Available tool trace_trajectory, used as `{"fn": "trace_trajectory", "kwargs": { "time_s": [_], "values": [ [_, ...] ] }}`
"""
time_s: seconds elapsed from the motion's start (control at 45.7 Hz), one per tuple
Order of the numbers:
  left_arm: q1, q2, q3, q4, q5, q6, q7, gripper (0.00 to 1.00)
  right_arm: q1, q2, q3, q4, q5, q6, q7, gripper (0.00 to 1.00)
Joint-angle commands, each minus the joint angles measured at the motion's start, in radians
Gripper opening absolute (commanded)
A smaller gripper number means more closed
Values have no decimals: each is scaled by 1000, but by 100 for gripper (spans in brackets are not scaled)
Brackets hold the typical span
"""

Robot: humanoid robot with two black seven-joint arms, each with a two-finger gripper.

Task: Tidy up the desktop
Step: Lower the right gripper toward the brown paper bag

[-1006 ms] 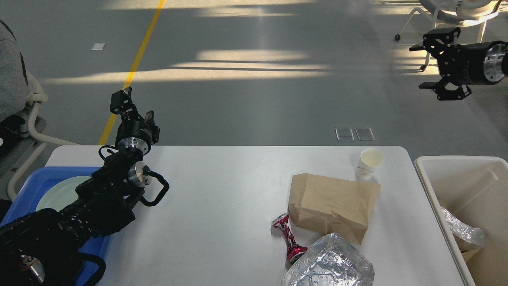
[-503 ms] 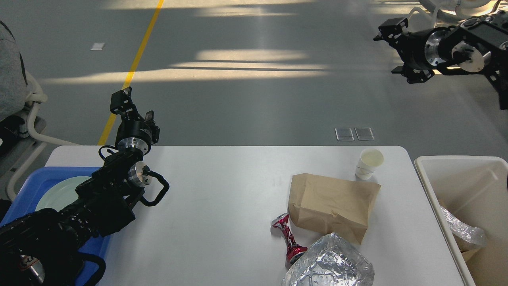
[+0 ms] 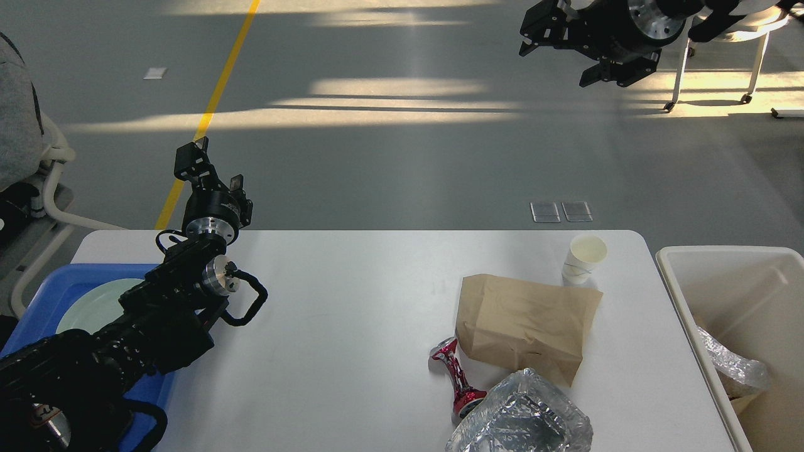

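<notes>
My right claw [image 3: 559, 47] swung further left, high above the table [image 3: 352, 326], fingers apart, empty; left claw [image 3: 207, 164] unmoved, released.

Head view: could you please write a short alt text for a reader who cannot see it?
A white desktop holds a paper cup, a brown paper bag, a crushed red can and a foil container. The left hand and right hand are raised, both open and empty.

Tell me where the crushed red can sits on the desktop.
In the head view, the crushed red can lies on the desktop, near-right, beside the brown paper bag and touching the foil container.
</notes>
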Motion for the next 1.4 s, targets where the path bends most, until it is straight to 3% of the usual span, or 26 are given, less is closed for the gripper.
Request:
{"fn": "trace_trajectory", "kwargs": {
  "time_s": [0.0,0.569,0.788,0.875,1.378],
  "values": [
    [0,0,0,0,0,0,-1,96,108,2,-100,71,-2,70,28,100],
    [0,0,0,0,0,0,1,96,373,31,-368,351,-16,143,14,100],
    [0,0,0,0,0,0,-1,96,473,31,-393,469,-10,226,14,100],
    [0,0,0,0,0,0,1,96,487,32,-389,473,-8,300,14,100],
    [0,0,0,0,0,0,1,96,404,6,-370,468,-5,300,19,100]
  ]
}}
